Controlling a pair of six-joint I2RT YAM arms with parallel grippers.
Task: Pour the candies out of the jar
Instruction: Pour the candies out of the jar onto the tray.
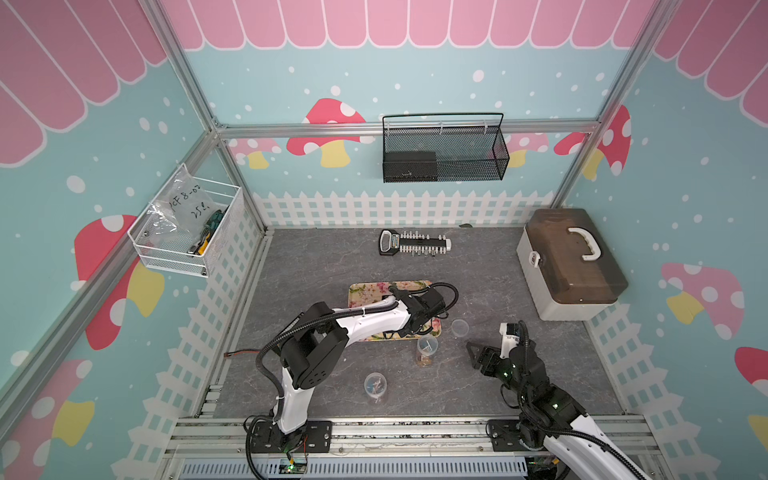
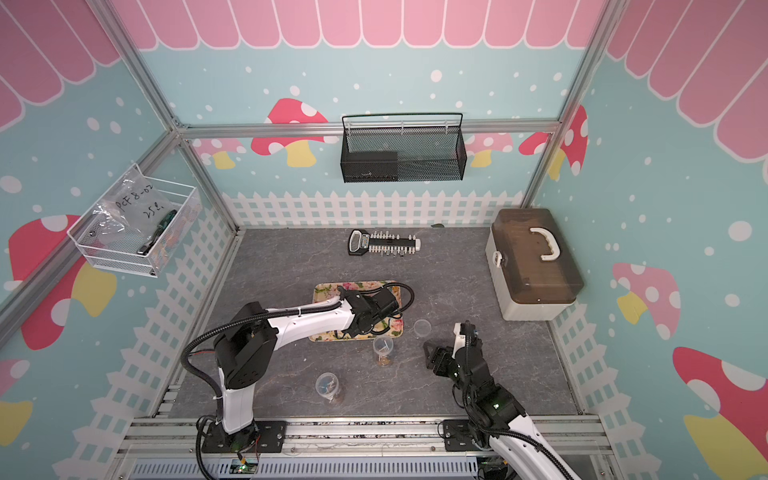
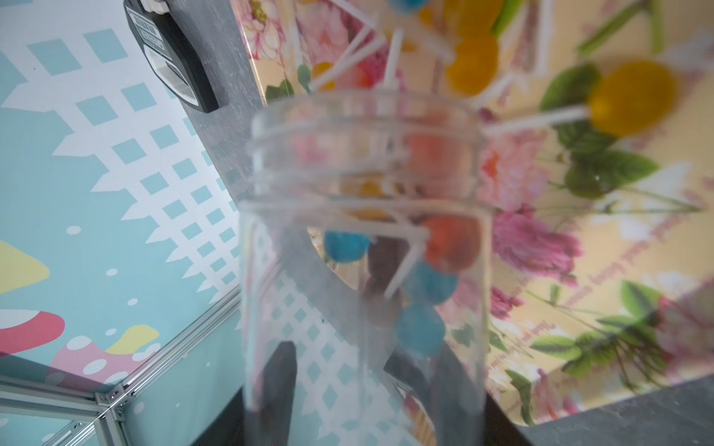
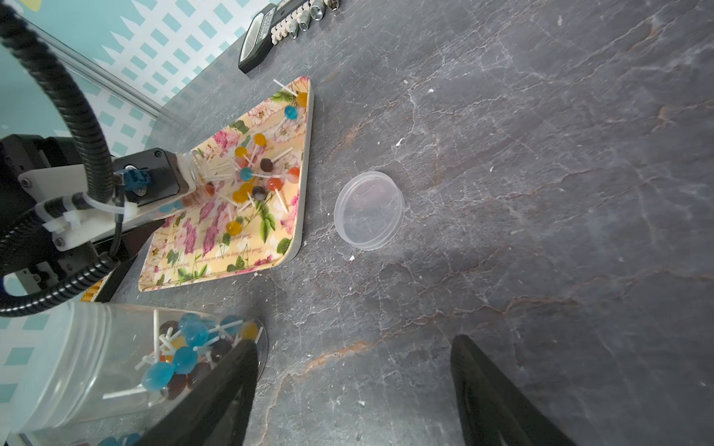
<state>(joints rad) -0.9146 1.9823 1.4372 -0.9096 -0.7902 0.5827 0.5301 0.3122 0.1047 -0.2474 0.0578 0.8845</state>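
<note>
My left gripper is shut on a clear jar, tipped mouth-down over the floral tray. Blue, orange and dark candies still sit inside it near the mouth. Several more candies lie spilled on the tray. In both top views the left wrist hides this jar above the tray. My right gripper is open over bare table, right of a second jar that holds candies.
A clear lid lies right of the tray. Two capped jars stand in front of it. A socket set lies at the back and a toolbox at the right. Mesh baskets hang on the walls.
</note>
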